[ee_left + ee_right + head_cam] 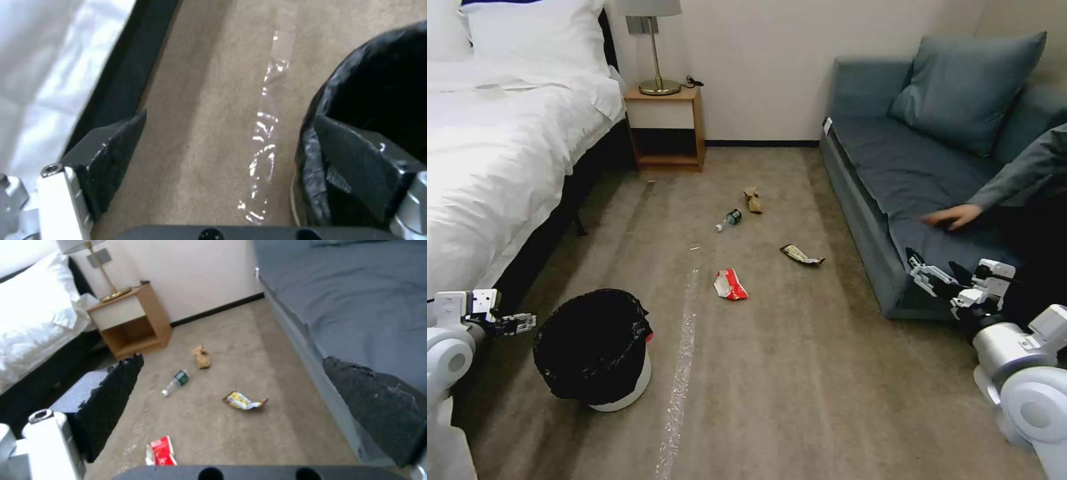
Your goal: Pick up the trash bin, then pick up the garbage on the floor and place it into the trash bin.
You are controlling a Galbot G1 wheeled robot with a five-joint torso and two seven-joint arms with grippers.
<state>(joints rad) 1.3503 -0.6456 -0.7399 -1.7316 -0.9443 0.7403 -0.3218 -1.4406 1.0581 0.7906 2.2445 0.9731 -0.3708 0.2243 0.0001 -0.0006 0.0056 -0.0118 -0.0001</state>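
1. While the trash bin sits on the carpet near the bed, the left gripper hangs just beside its rim on the bed side. Its jaws are spread with nothing between them.
2. From the left wrist view, one finger is right up against the crinkled black bag at the bin's edge, and the other finger is over bare carpet by the dark bed base. Can't tell if that finger actually touches the bag.
3. Over on the other side, the right gripper is up in the air in front of the grey sofa, jaws spread wide, holding nothing.
4. All four bits of garbage are on the floor, well apart from both grippers: red-and-white wrapper nearest the bin, yellow-and-black wrapper toward the sofa, small bottle with a green label and white cap farther back, and crumpled brown paper just beyond it.
5. Labels: the bottle's green band and the print on both wrappers are too small to read, so no brand from me.
6. A strip of shiny clear tape runs along the carpet just beside the bin.
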